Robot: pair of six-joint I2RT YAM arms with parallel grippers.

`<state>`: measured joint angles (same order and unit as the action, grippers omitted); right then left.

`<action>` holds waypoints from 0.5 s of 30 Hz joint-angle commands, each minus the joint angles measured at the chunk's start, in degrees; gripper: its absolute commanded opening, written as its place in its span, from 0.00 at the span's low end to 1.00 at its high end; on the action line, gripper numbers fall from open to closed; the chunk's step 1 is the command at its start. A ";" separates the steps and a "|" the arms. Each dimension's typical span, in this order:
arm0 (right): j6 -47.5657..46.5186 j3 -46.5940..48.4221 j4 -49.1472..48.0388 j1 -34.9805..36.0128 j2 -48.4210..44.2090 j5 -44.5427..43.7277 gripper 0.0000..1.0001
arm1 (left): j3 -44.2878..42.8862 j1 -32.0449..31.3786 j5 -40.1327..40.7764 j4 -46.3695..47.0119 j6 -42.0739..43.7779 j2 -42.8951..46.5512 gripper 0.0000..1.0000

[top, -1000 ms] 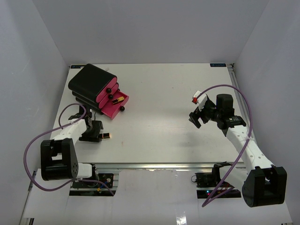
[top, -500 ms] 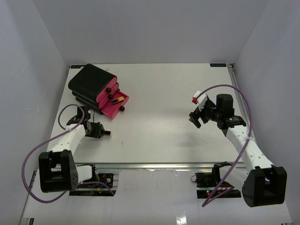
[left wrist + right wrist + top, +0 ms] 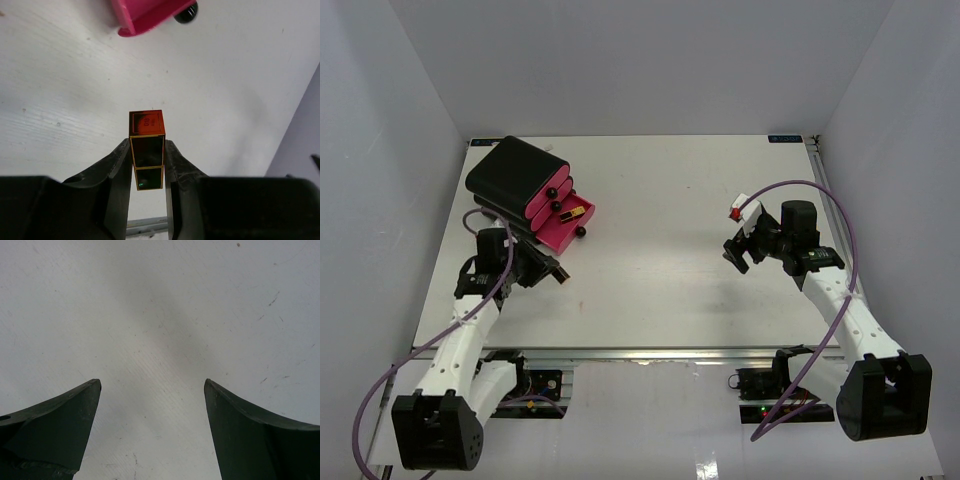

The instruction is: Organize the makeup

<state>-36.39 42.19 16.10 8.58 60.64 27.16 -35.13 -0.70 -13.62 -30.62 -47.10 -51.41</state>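
Observation:
My left gripper is shut on a gold-and-black lipstick, a square gold-edged tube with a red end, held above the table. In the top view the left gripper and the lipstick sit just in front of the pink drawers of the black-and-pink case. Another gold lipstick lies in the open lowest pink drawer. That drawer's corner and a black knob show at the top of the left wrist view. My right gripper is open and empty over bare table. No other makeup is in view.
The case stands at the back left with its drawers stepped open toward the middle. A small red-and-white tag sticks up from the right arm. Grey walls close in the table on three sides.
My left gripper has lifted the lipstick off the table and carried it right and back, toward the pink drawers. The right arm has not moved.

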 commanded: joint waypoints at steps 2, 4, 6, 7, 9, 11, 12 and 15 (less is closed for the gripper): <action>-0.24 -0.22 -1.88 -0.32 0.68 0.54 0.90 | -5.59 -11.97 0.84 3.23 16.27 -1.58 0.00; -0.29 -0.33 -1.71 -0.32 0.91 0.76 0.90 | -9.43 -19.75 8.20 1.34 19.68 -5.07 0.00; -0.26 -0.27 -1.77 -0.32 1.06 0.79 0.90 | -12.47 -24.49 14.32 -0.65 23.43 -10.28 0.00; -0.21 -0.32 -1.77 -0.32 1.11 0.74 0.90 | -15.27 -27.50 18.18 -2.15 25.09 -12.55 0.00; -0.17 -0.29 -1.77 -0.30 1.14 0.70 0.90 | -19.76 -31.25 26.72 -4.47 29.10 -16.71 0.00; -0.17 -0.36 -1.77 -0.22 1.18 0.73 0.90 | -24.24 -33.70 30.30 -5.99 35.55 -21.61 0.00; -0.17 -0.36 -1.77 -0.19 1.30 0.82 0.90 | -25.12 -34.44 31.51 -5.62 40.20 -22.89 0.00; -0.05 -0.36 -1.74 -0.23 1.62 1.18 0.90 | -26.69 -35.53 37.98 -2.01 52.76 -25.71 0.00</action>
<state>-36.40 42.19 16.09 8.58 61.70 27.19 -58.20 -34.59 10.33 -34.00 -14.57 -74.47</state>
